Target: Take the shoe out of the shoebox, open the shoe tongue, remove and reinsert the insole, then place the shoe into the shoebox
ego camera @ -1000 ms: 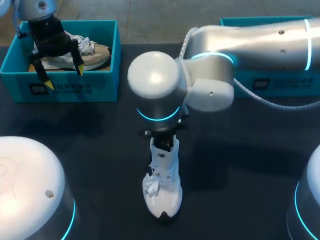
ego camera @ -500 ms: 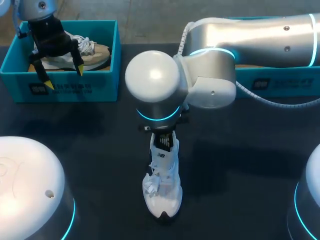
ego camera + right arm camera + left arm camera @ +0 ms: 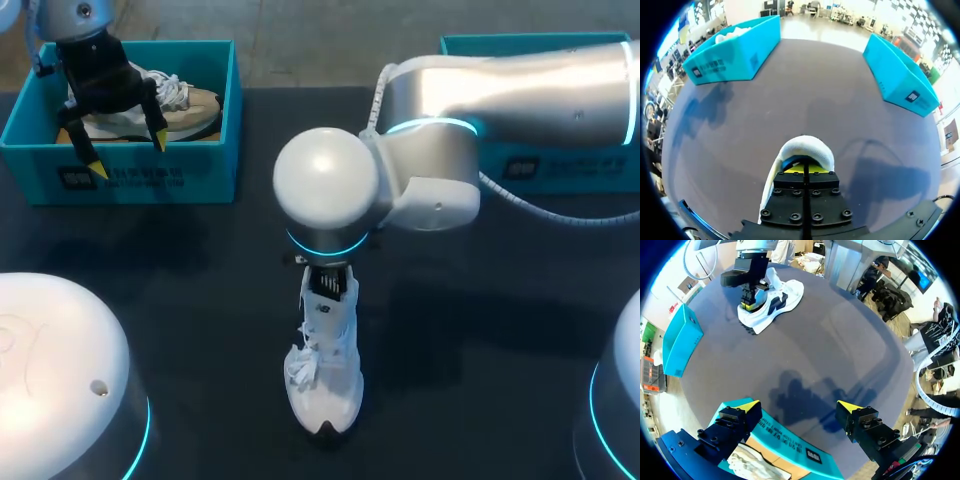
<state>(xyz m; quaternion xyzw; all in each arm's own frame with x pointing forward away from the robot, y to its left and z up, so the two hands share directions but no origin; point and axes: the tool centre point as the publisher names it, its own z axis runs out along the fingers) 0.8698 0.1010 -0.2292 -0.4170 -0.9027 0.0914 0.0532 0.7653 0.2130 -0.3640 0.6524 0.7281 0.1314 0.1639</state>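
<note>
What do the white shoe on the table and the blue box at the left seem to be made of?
White shoe: probably knit or mesh fabric, matt, with soft cloth laces that lie loose; the sole looks like rubber or foam. Blue box: likely cardboard, matt, with thin flat walls and sharp folded corners.

Left shoebox (image 3: 205,150): dark label (image 3: 118,179) with white print on the front wall, too small to read. Right shoebox (image 3: 500,45): similar label (image 3: 535,166), partly hidden, unreadable. White shoe (image 3: 325,375): small dark mark (image 3: 322,312) on the tongue, not legible.
</note>
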